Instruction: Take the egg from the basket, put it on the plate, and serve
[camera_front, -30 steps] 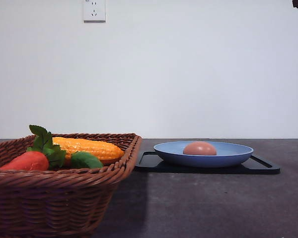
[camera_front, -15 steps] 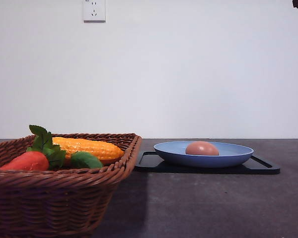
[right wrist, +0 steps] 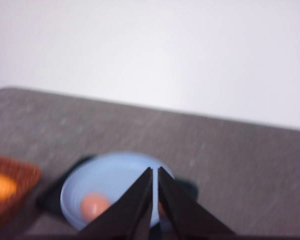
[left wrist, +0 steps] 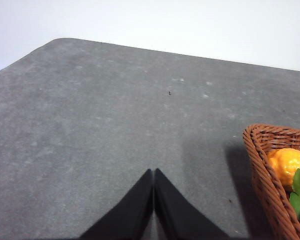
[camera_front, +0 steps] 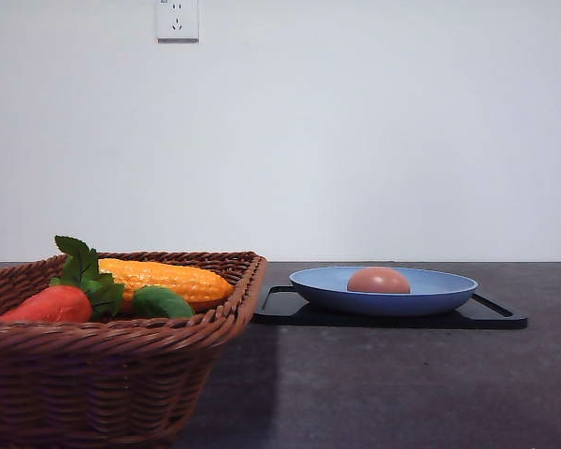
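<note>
The brown egg (camera_front: 379,280) lies in the blue plate (camera_front: 444,292), which rests on a flat black tray (camera_front: 496,315) right of centre on the table. The wicker basket (camera_front: 112,374) stands at the front left. In the blurred right wrist view the egg (right wrist: 94,205) and the plate (right wrist: 115,175) lie below my right gripper (right wrist: 154,172), whose fingers are shut with nothing between them, well above the plate. My left gripper (left wrist: 153,174) is shut and empty over bare table, beside the basket (left wrist: 270,170).
Inside the basket lie a yellow corn cob (camera_front: 168,280) and a red-orange vegetable (camera_front: 51,304) with green leaves (camera_front: 93,281). A white wall with a socket (camera_front: 177,19) rises behind the grey table (camera_front: 374,383).
The egg has rolled slightly inside the plate, first to the right, then a little back. A dark part at the front view's top right corner has left the picture.
</note>
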Robot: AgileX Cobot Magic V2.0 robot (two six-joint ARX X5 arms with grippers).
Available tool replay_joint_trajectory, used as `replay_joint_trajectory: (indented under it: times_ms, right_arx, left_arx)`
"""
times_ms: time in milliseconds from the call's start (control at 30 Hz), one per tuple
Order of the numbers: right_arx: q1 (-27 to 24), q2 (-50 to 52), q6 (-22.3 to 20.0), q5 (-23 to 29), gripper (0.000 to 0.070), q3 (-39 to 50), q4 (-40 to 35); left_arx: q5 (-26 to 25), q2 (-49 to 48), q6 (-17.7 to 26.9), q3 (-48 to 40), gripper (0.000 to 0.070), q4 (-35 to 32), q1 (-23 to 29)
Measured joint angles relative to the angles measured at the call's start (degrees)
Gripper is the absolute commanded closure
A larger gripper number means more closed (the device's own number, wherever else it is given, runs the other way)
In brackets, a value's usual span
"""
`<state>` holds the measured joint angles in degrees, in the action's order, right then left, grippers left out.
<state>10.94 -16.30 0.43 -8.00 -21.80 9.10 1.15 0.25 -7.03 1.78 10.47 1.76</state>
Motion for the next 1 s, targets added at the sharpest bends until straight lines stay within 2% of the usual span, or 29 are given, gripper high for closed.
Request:
replay_joint_trajectory:
  times_ms: [133, 267, 567, 1000]
  right_arx:
    - [-6.7, 4.0, 1.0, -5.7, 0.07, 6.7, 0.6]
    - [-9.6, 7.6, 2.4, -7.3, 0.07, 11.6, 0.6]
    - [-10.0, 13.0, 2.9, -7.4, 0.07, 17.8, 0.5]
    - [-10.0, 15.9, 3.0, -7.4, 0.07, 20.7, 0.2]
  left_arx:
    - [0.0, 0.0, 0.0, 0.0, 0.07, 0.0, 0.0]
    - [0.0, 0.0, 0.0, 0.0, 0.07, 0.0, 0.0]
    - [0.0, 0.0, 0.0, 0.0, 0.07, 0.0, 0.0]
    - [0.0, 0.0, 0.0, 0.0, 0.07, 0.0, 0.0]
